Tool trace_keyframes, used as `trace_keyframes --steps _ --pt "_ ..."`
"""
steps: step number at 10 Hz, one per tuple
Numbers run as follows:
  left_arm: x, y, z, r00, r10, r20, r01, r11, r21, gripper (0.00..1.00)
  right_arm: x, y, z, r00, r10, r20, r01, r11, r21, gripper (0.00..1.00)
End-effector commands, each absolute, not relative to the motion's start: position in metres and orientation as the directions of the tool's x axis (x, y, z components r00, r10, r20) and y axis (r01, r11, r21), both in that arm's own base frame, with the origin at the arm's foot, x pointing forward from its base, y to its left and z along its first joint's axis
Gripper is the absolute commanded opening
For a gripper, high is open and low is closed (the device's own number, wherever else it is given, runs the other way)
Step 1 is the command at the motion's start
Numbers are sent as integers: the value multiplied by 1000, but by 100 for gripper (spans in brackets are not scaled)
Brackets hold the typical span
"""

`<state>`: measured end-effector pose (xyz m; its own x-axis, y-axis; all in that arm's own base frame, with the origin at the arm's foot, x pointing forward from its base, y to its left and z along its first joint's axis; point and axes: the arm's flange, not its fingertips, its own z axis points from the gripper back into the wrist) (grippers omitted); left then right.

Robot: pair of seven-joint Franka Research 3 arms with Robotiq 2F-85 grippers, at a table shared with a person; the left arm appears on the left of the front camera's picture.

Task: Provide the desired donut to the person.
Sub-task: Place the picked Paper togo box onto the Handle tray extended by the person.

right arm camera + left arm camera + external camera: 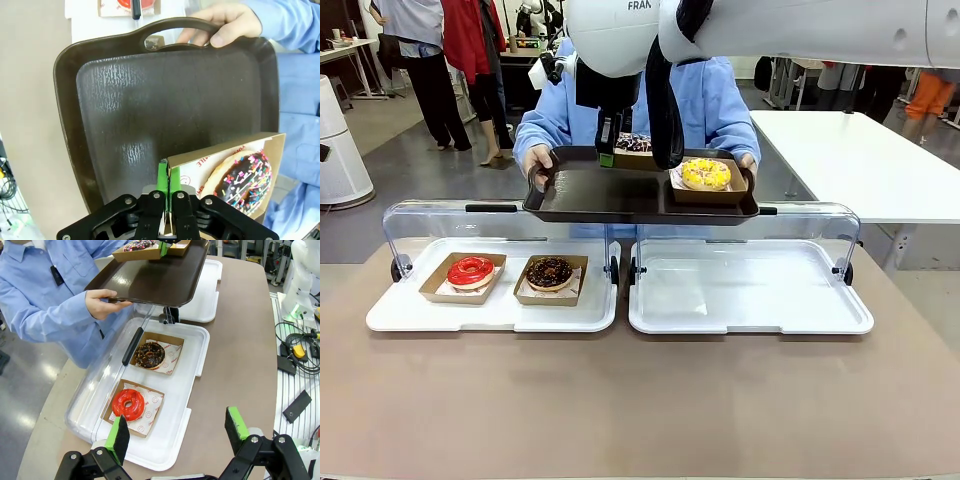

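I see my right gripper (166,181) pinching the cardboard tray of the sprinkled chocolate donut (245,180) over the dark serving tray (150,120) the person (715,105) holds. My left gripper (175,432) hangs spread open, near the white lidded tray (200,347).

four donuts (706,173), one brown tray (600,192), two white trays (750,310)

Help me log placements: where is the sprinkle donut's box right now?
The sprinkle donut's box is over the dark tray the person holds up, its wall pinched by the right end effector; in front view it sits left of the yellow donut.
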<state>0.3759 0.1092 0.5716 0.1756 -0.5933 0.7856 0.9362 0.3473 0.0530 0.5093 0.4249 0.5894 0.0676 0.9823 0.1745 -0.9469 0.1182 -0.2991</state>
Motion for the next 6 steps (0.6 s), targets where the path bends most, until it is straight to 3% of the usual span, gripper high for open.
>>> trace_keyframes --steps 1,6 --pt "375 109 572 174 -580 796 936 348 49 100 509 424 593 72 983 171 -942 124 -311 2" --pt "375 109 572 174 -580 796 936 348 49 100 513 453 577 87 978 188 -951 137 -276 2"
